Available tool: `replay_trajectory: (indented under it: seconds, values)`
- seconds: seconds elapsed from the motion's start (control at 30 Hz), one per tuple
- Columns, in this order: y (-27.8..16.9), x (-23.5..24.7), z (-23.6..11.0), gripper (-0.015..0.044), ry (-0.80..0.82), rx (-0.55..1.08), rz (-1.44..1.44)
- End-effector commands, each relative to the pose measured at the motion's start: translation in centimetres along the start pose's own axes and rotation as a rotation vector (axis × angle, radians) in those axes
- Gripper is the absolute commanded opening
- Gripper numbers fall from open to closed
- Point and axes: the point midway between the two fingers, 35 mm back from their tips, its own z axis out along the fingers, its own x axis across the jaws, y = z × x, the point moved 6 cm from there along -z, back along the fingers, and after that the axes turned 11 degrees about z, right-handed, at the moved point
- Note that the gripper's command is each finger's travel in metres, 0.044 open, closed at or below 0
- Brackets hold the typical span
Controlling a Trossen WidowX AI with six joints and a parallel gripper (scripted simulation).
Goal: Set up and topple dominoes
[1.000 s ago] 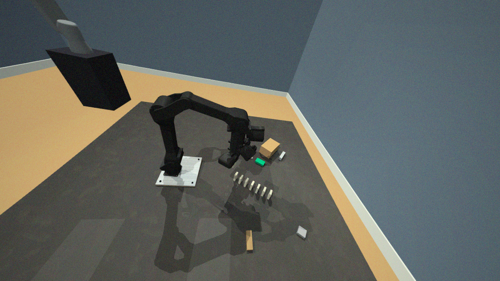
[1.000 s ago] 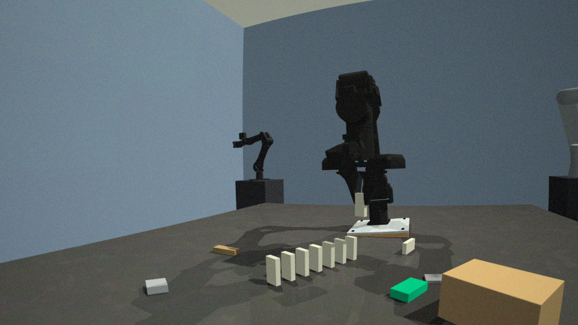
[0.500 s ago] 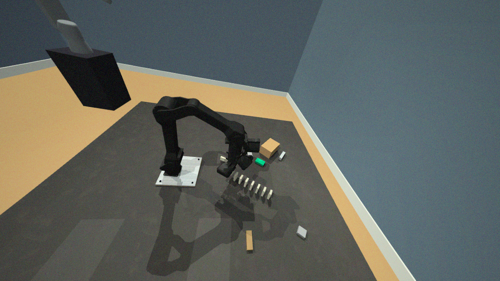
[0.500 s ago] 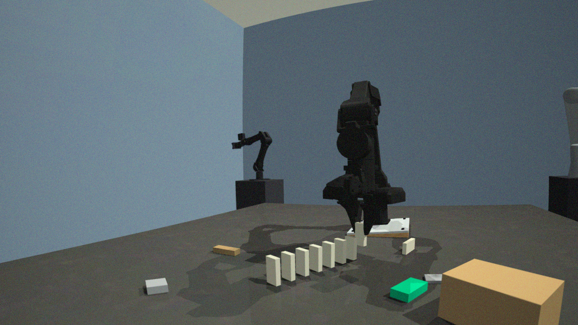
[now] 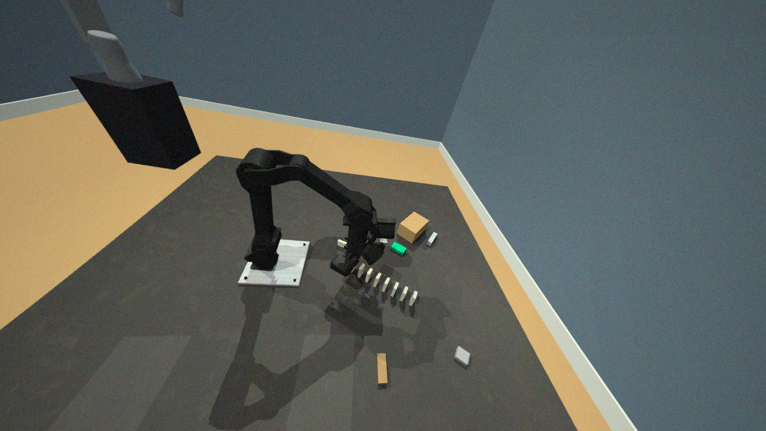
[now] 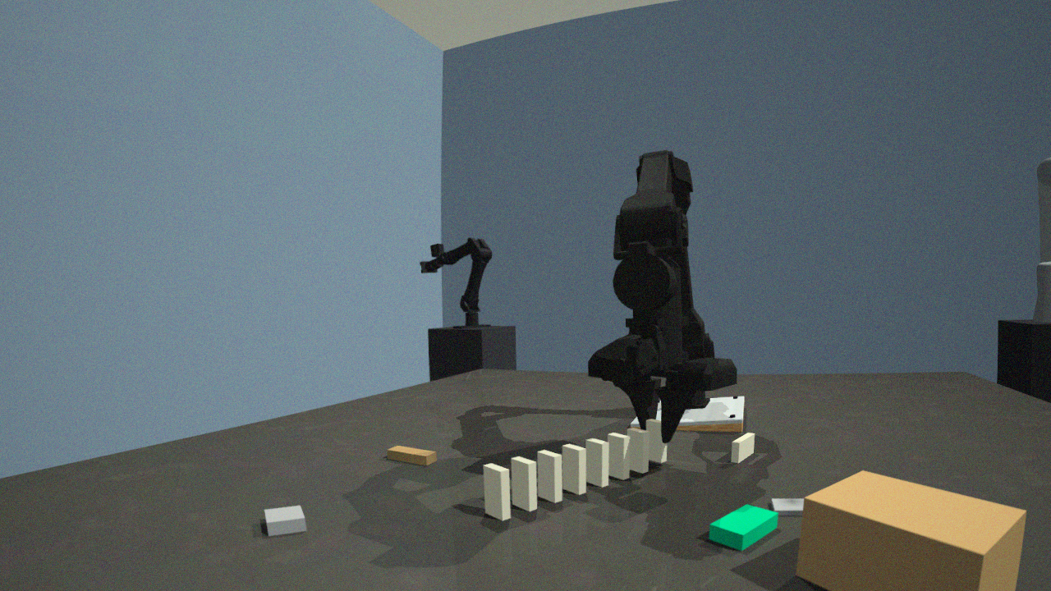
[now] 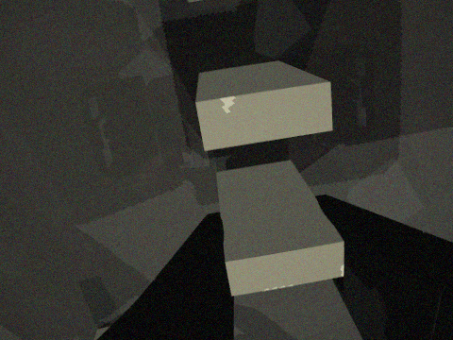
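A row of several cream dominoes [image 5: 394, 288] [image 6: 548, 475] stands on the dark table [image 5: 160, 300] [image 6: 220, 470]. My gripper [image 5: 347, 266] [image 6: 658, 432] [image 7: 268, 218] is down at the row's end nearest the arm's base. It is shut on one more cream domino [image 6: 655, 443] [image 7: 277, 227], held upright in line with the row, at about the row's spacing, its foot at or just above the table. In the wrist view the nearest standing domino [image 7: 264, 108] lies straight ahead. The top view hides the held domino behind the gripper. A spare cream domino [image 5: 342, 242] [image 6: 742, 446] lies on its long edge near the base.
A tan box [image 5: 413, 225] [image 6: 907, 533], a green block [image 5: 398, 248] [image 6: 742, 526] and a small grey piece [image 5: 431, 238] lie beside the row. A grey block [image 5: 462, 355] [image 6: 285, 520] and a tan plank [image 5: 382, 369] [image 6: 411, 455] lie beyond the far end.
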Motion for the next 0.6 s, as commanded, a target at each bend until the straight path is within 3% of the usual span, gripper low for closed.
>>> replay_trajectory:
  seconds: [0.0, 0.37, 0.57]
  values:
    - [0.0, 0.0, 0.1, 0.016, -0.004, 0.0, -0.004]
    - [0.0, 0.0, 0.1, 0.044, -0.004, 0.0, -0.004]
    - [0.2, 0.3, -1.7, 0.044, 0.002, -0.002, -0.017]
